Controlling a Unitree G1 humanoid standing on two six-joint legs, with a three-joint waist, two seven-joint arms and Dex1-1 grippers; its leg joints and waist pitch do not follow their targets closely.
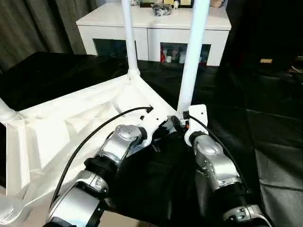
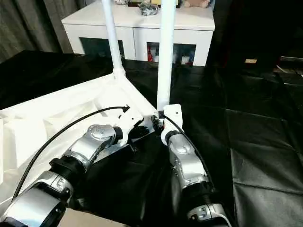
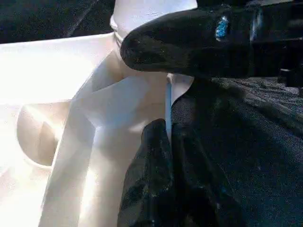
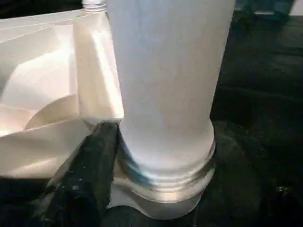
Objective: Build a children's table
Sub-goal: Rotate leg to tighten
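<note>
The children's table lies upside down on black sheeting, its ribbed white top (image 1: 71, 123) facing up. One leg (image 1: 129, 42) stands upright at the far corner and another leg (image 1: 191, 61) at the near right corner. My right gripper (image 1: 182, 122) is at the base of that near leg (image 4: 165, 71), with a black finger (image 4: 85, 179) against each side of its threaded collar. My left gripper (image 3: 165, 130) sits just beside it, shut on the thin rim (image 3: 168, 101) of the top at that corner. Parts of two more legs (image 1: 5, 112) show at the left edge.
A white cabinet (image 1: 151, 35) with dark glass doors stands behind the table, with small items on top. Black sheeting (image 1: 265, 123) covers the surface to the right and in front. Dark curtains (image 1: 33, 23) hang at the back left.
</note>
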